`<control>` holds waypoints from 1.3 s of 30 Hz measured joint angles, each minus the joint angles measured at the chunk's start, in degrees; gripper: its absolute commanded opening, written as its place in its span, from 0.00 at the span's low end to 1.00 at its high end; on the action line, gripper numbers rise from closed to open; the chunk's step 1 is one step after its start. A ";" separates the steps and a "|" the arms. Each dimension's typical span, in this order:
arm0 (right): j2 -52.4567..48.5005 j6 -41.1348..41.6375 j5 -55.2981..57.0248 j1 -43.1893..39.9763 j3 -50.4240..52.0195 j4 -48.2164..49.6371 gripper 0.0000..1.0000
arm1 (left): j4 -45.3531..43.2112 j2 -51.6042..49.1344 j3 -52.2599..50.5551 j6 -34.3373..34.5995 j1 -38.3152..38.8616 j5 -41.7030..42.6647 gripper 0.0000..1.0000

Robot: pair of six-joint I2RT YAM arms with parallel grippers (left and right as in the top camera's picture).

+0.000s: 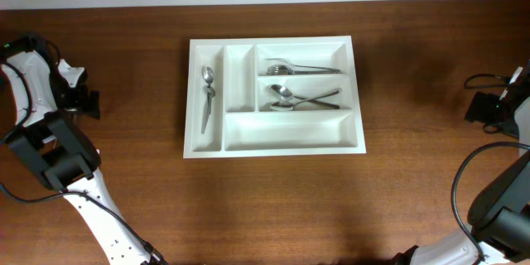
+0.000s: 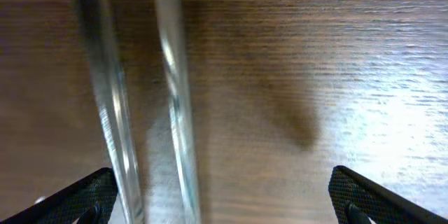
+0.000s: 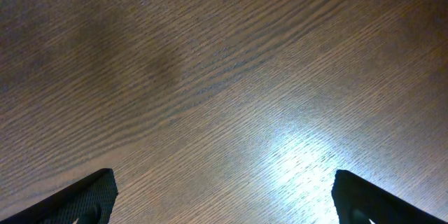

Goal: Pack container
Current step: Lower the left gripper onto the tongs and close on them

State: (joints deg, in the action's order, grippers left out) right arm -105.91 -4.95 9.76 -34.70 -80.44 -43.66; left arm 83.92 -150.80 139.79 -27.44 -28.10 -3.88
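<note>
**While Parked Wide, Spread Open Over Bare Wood**

Sitting dead centre on the bench (image 1: 414,207), well apart from both arms: the white container (image 1: 290,132), long side laid left to right in the overhead view. Peering inside now. Down in the leftmost narrow upright compartment, small spoons (image 1: 207,93) lying lengthwise, bowls toward the top of the view, exact count hard to call. Across in the top long compartment, forks (image 1: 302,69) nested together, heads to the left, handles to the right. Just below, in the middle long compartment, larger spoons (image 1: 302,98) crossed over one another, bowls to the left.

Out to the left edge: left end effector (image 1: 81,101), nowhere near the container, aimed down at the wood. From the left wrist, jaws at the two bottom corners, spread fully wide, nothing gripped between them. Also up the left of that view, two pale glassy streaks (image 2: 119,112), too blurred to name.

Swinging to the far right edge: right end effector (image 1: 484,106), likewise well away from the container. From the right wrist, same story: jaws wide open, gripping nothing, hanging over bare wood with a bright glare patch (image 3: 301,161) on the grain.
</note>
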 measured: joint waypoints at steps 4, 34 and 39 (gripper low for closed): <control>0.00 0.00 0.00 0.00 0.00 0.00 0.99 | -0.48 -1.05 -0.07 -0.02 -0.02 0.09 0.98; 0.00 -0.02 0.00 0.00 0.00 0.00 0.98 | -1.09 -1.03 -0.07 -0.35 -1.11 0.57 0.02; 0.00 -0.04 0.00 0.00 0.00 0.00 0.99 | -1.05 -1.03 -0.07 0.37 -1.01 1.11 0.02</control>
State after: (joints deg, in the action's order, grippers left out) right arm -105.91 -4.99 9.76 -34.70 -80.44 -43.66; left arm 82.87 -151.83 139.72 -27.07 -29.10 -2.76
